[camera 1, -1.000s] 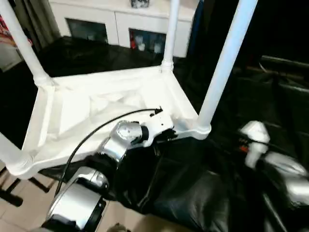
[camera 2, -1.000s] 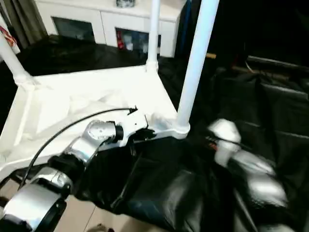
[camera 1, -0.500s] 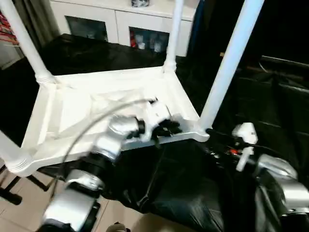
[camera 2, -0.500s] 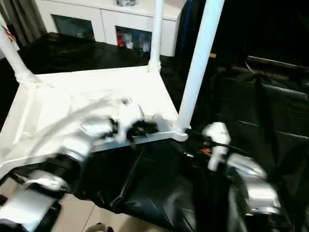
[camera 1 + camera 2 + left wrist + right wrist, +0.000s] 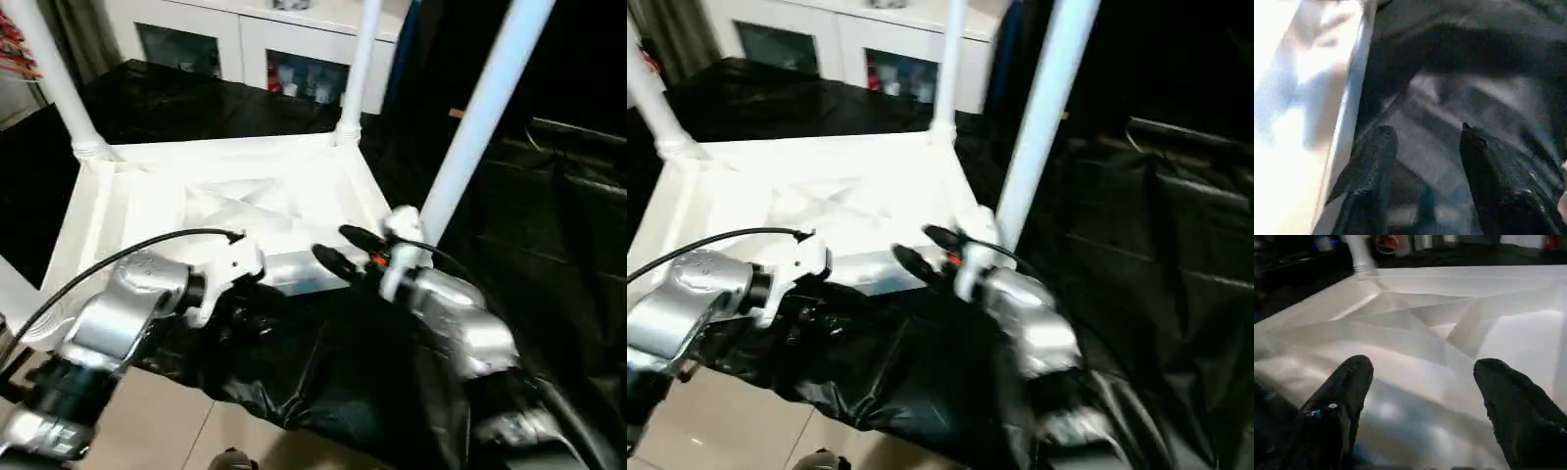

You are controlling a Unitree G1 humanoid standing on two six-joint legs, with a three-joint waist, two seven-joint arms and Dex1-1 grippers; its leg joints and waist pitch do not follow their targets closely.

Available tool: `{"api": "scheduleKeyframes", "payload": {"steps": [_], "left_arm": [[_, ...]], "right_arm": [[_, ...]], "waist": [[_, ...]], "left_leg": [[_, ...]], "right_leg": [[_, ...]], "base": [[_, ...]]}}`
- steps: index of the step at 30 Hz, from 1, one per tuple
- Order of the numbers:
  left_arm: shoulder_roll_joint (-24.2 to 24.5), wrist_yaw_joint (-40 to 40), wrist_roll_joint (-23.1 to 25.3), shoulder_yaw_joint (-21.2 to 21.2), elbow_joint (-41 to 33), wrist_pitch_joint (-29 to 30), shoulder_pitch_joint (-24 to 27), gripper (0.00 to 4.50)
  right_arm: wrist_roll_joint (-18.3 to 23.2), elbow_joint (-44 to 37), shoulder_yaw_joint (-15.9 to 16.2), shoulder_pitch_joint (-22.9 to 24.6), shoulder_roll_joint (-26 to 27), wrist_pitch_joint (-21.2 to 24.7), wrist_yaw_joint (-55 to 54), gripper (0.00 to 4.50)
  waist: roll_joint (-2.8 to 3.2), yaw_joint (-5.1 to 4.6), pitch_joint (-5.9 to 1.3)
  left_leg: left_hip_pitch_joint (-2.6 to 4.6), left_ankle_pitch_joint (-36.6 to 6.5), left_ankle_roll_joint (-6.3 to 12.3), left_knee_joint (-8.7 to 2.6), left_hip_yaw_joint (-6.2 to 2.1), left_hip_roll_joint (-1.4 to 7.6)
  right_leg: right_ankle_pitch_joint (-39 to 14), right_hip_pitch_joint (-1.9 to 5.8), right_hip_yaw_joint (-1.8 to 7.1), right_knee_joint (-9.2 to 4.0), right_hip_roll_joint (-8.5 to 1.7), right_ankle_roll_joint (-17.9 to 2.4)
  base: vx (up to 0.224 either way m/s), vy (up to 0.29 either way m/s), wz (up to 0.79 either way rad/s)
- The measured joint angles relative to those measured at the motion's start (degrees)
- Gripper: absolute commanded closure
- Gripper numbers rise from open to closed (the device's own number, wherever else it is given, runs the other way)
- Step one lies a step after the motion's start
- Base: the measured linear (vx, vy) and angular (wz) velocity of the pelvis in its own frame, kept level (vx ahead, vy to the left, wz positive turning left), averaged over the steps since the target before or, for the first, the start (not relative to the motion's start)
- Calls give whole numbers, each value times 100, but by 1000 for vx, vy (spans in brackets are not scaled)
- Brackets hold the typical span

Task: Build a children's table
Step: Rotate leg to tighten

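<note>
The left eye view shows the left gripper (image 5: 257, 323) low by the near edge of the children's table (image 5: 147, 211), over the black sheet (image 5: 323, 372), and in the left wrist view its two fingers (image 5: 1371, 161) stand a little apart with nothing between them. The right gripper (image 5: 338, 250) reaches over the same near rim, its fingers spread wide and empty. The table lies upside down on the sheet with its legs (image 5: 480, 117) pointing up, and behind it stands a white cabinet (image 5: 245, 39).

White cabinet (image 5: 257, 39) behind black plastic sheeting (image 5: 549, 255).
</note>
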Motion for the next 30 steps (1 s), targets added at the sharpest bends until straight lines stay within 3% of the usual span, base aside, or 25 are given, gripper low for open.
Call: {"api": "scheduleKeyframes", "payload": {"steps": [4,8,15,21,30], "left_arm": [[1,357,122,-1,-185,235,181,155],[-3,665,273,3,-176,221,268,125],[-3,1077,375,-9,-170,153,372,68],[-43,1505,488,82,79,-42,306,26],[-334,2312,559,265,425,-453,136,7]], "right_arm": [[-55,764,-345,-495,349,-157,-1191,76],[40,1280,-700,-599,377,-325,-1929,76],[150,2008,-1151,-915,388,-833,-2662,76],[231,2369,-1519,-1023,-83,-1055,-2931,76],[321,2828,-1856,-1106,-840,-1471,-3002,76]], "waist": [[-26,8,-7],[-64,46,-13],[-69,117,-11],[-69,219,-11],[-65,211,-10]], "left_leg": [[4,7,-10,-7,-4,1],[3,8,-12,-4,-4,-1],[4,48,-39,-4,-9,2],[-10,67,-29,6,-6,2],[-33,69,-30,37,-17,3]], "right_leg": [[-2,1,-3,7,2,-1],[-1,2,-1,7,2,1],[-6,5,3,49,1,4],[-9,30,23,62,-1,11],[-17,26,19,79,-2,25]], "base": [[0,0,0],[0,0,0],[0,0,0],[0,0,0],[0,0,0]]}}
